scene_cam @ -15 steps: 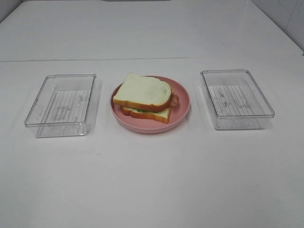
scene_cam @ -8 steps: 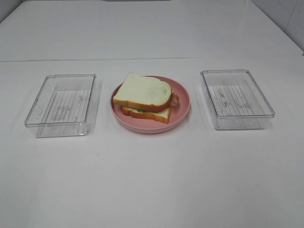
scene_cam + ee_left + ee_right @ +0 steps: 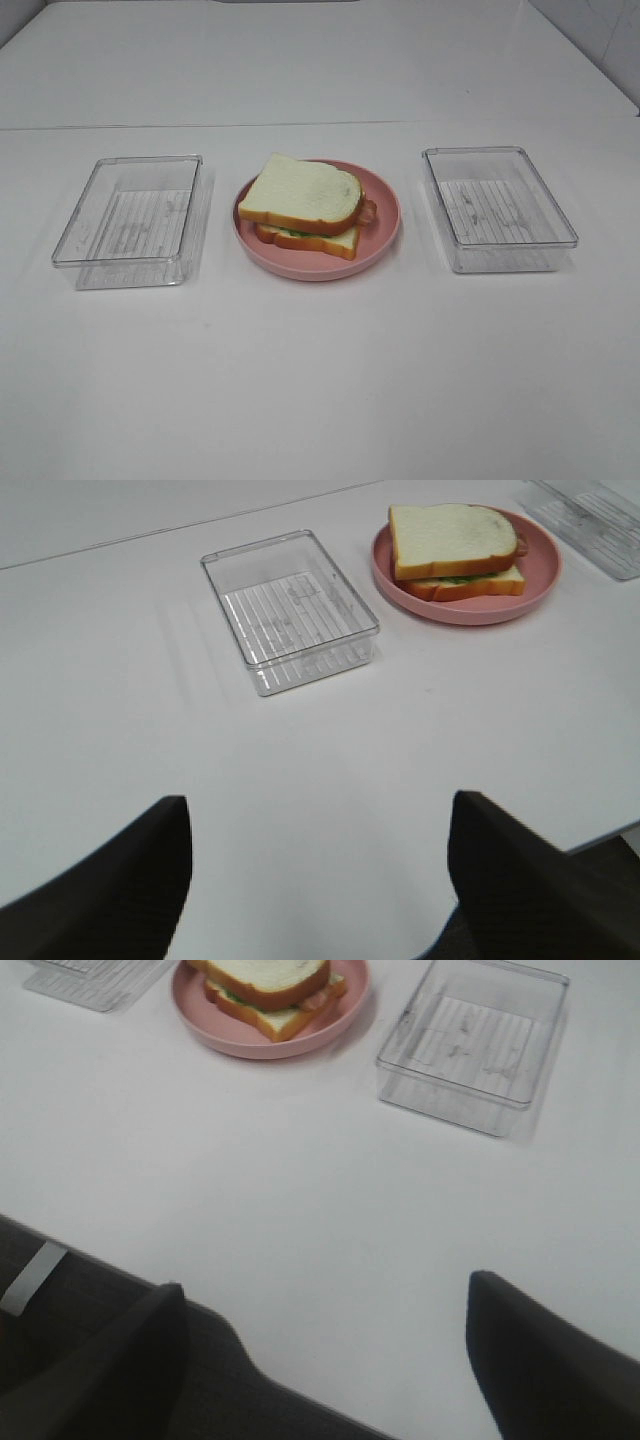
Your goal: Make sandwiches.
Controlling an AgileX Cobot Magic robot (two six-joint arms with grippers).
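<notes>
One sandwich (image 3: 302, 204) lies on the round pink plate (image 3: 385, 225) at the table's middle. Its white top slice with orange-brown crust covers green lettuce and a bit of reddish bacon at the right side. No cheese shows. It also shows in the left wrist view (image 3: 455, 548) and the right wrist view (image 3: 268, 988). Neither arm shows in the exterior high view. My left gripper (image 3: 315, 900) is open and empty, well back from the plate. My right gripper (image 3: 320, 1380) is open and empty, over the table's near edge.
A clear plastic tray (image 3: 130, 220) stands left of the plate, and another clear tray (image 3: 498, 208) stands right of it; both hold nothing. The white table (image 3: 320, 380) stretches toward the front. A dark floor strip (image 3: 60, 1290) lies beyond the table's edge.
</notes>
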